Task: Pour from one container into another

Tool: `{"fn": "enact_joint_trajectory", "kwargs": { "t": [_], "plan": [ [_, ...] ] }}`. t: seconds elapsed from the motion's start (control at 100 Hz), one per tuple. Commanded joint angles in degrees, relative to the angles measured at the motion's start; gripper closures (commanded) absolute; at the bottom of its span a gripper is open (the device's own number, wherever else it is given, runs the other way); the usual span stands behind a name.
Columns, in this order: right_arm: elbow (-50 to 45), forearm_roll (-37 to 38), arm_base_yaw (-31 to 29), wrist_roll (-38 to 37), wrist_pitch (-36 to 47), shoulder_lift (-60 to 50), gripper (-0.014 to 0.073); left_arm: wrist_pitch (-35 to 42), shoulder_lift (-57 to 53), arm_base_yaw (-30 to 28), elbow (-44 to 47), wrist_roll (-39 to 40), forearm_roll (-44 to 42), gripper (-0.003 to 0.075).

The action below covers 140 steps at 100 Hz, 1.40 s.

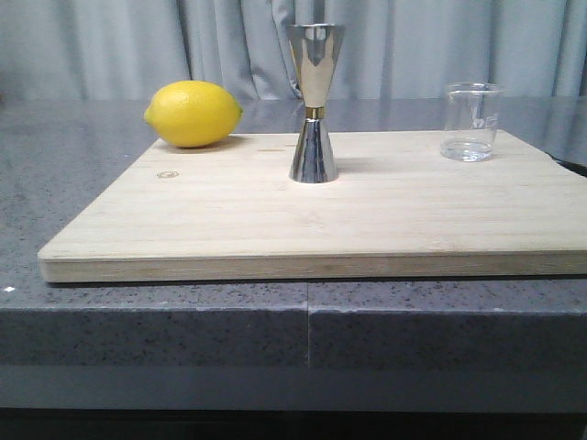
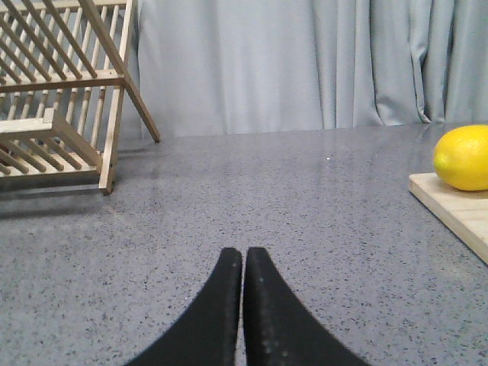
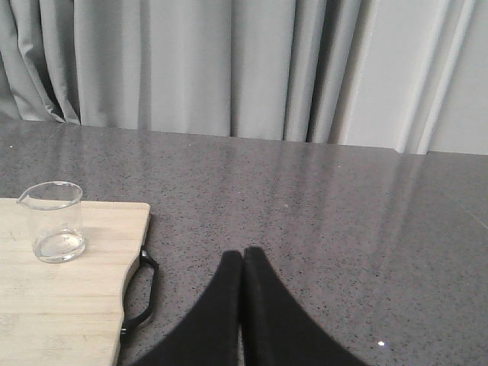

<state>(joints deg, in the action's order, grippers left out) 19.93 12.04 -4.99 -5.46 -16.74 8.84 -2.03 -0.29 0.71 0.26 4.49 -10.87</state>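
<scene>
Grey curtain [image 1: 138,46] behind speckled countertop [image 1: 73,183]

I see a grey speckled countertop [image 1: 110,183] carrying a pale wooden cutting board [image 1: 229,211] with a black handle, and off to my left a wooden dish rack [image 2: 53,99] standing directly on it.

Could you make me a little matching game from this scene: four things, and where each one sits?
Things:
1. lemon
2. jigger
3. beaker
4. drying rack

Places:
A. middle of the cutting board
B. on the grey counter, off the board
C. board's far left corner
D. board's far right side

Pairs: 1-C, 2-A, 3-D, 4-B
</scene>
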Motion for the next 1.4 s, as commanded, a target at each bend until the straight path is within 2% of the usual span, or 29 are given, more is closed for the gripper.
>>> {"fn": "enact_joint_trajectory", "kwargs": {
  "t": [0.0, 0.13, 1.24, 1.39],
  "plan": [
    [1.4, 0.8, -0.3, 0.5, 4.5, 0.6, 0.0662, 6.2, -1.4, 0.5, 1.2, -2.2, -0.3, 0.0741],
    [1.4, 0.8, -0.3, 0.5, 4.5, 0.6, 0.0662, 9.4, -1.4, 0.5, 1.2, -2.4, -0.4, 0.0741],
    [1.4, 0.8, -0.3, 0.5, 4.5, 0.6, 0.0662, 9.3, -1.4, 0.5, 1.2, -2.4, -0.4, 0.0741],
    [-1.1, -0.9, -0.3, 0.5, 6.9, 0.4, 0.0662, 9.3, -1.4, 0.5, 1.2, -2.4, -0.4, 0.0741]
  ]
}}
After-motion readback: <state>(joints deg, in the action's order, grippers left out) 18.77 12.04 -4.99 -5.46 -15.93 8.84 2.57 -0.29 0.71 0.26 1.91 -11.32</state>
